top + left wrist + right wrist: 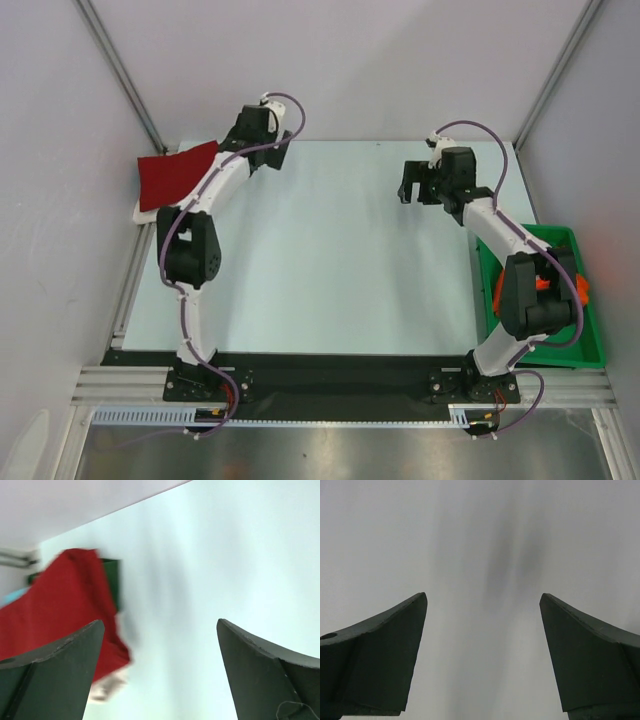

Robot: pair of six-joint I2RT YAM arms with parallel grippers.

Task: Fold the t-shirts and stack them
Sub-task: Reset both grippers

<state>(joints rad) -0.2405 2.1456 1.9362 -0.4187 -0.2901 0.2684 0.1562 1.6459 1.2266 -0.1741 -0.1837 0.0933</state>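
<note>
Dark red t-shirt (175, 172): lies folded flat at the far left corner of the surface, one corner pointing toward the left arm's wrist.
Cream white t-shirt (143, 213): sits under the dark red one; only a pale strip shows along the near left edge of the pile.
Bright orange t-shirt (497, 293): bunched in the green tray, mostly hidden behind the right arm's elbow; orange shows on both sides of that joint.
Green tray (592, 345): stands at the right edge of the surface, beside the right arm.
Surface (330, 260): pale blue-green and matte between the two arms.
Left gripper (160, 622): raised at the far left, just beside the pile; jaws released and spread wide, nothing between them. In the wrist view the red cloth lies off to the left, behind one jaw and apart from it.
Right gripper (483, 596): held up over the far right part of the surface, well apart from the pile and from the tray; jaws released and spread wide, with only a blurred pale background between them.
Stack so far: dark red on top, with dark green, light blue and cream white under it, at the far left corner.
</note>
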